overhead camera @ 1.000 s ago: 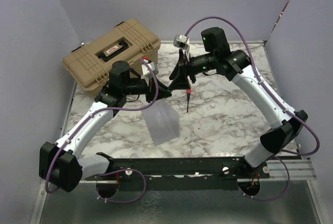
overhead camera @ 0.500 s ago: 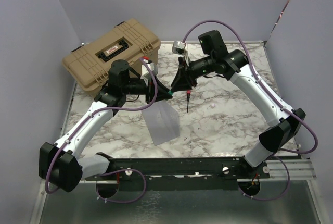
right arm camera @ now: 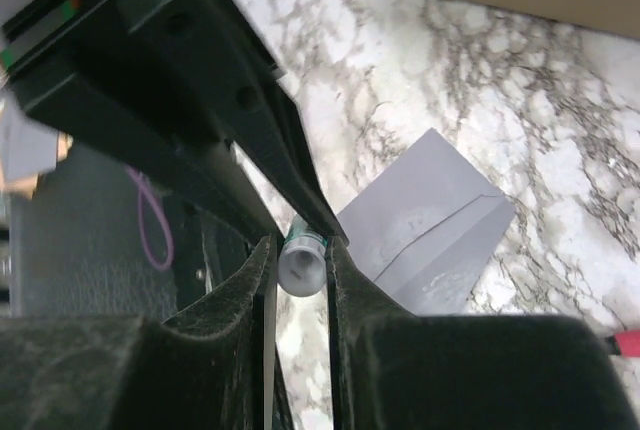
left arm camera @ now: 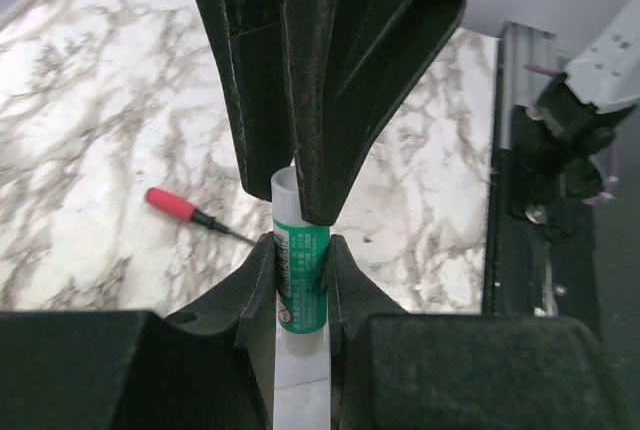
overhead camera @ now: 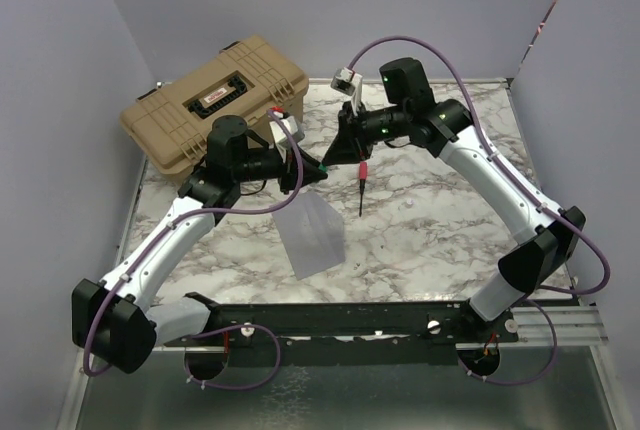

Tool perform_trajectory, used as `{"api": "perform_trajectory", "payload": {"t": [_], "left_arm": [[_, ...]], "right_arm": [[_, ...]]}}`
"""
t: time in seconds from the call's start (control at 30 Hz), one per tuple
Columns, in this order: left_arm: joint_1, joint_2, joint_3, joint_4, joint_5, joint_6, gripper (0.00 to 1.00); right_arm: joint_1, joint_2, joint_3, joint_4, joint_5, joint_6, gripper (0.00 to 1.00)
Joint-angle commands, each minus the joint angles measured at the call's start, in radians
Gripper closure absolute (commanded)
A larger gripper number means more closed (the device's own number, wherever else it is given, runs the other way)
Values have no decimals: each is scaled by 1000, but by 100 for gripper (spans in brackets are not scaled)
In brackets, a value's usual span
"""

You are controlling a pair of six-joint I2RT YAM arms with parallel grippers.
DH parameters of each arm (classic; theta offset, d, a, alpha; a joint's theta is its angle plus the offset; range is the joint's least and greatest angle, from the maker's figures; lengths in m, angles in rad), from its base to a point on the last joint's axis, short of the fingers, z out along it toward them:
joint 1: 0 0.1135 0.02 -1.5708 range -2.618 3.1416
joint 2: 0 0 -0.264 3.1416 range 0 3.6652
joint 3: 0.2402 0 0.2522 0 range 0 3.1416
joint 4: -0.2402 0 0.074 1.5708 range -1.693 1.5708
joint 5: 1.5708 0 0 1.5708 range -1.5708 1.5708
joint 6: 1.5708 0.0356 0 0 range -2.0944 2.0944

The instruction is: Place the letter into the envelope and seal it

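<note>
The envelope (overhead camera: pixel 312 235) is a pale grey paper rectangle lying flat on the marble table, with its flap seam showing in the right wrist view (right arm camera: pixel 430 225). The tan letter is not in view. My left gripper (overhead camera: pixel 316 172) is shut on the green body of a glue stick (left arm camera: pixel 300 285) and holds it above the table, just behind the envelope. My right gripper (overhead camera: pixel 336 156) meets it tip to tip. Its fingers are closed on the stick's white cap (right arm camera: pixel 303 261).
A big tan hard-plastic case (overhead camera: pixel 215 100) stands at the back left. A red-handled screwdriver (overhead camera: pixel 362 185) lies on the table right of the grippers and also shows in the left wrist view (left arm camera: pixel 172 206). The black base rail (overhead camera: pixel 400 312) runs along the near edge.
My right wrist has turned and its gripper has shifted slightly left, onto the end of the glue stick. The left gripper has stayed put with the stick. The envelope has not moved.
</note>
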Motion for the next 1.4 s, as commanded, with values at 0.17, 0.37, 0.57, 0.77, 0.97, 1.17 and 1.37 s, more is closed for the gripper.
{"api": "perform_trajectory", "payload": {"t": [0.17,0.37,0.57,0.77,0.97,1.17,1.37], "left_arm": [[4,-19,-21,168,-238,56,100],[4,0,-40,268,-266,25,100],[15,15,-36,214,-141,2,100],[28,12,-25,168,56,-65,100],[28,19,-11,169,213,-131,100],[28,19,1,168,277,-131,100],[28,29,16,169,287,-120,100]], "right_arm": [[93,54,49,-4,609,796,100],[116,-20,-86,168,636,1090,96],[110,-89,-130,300,461,805,36],[47,-175,-147,256,301,460,34],[40,-140,-77,55,49,165,34],[40,-96,-26,-31,24,55,39],[40,-51,9,-67,8,55,54]]}}
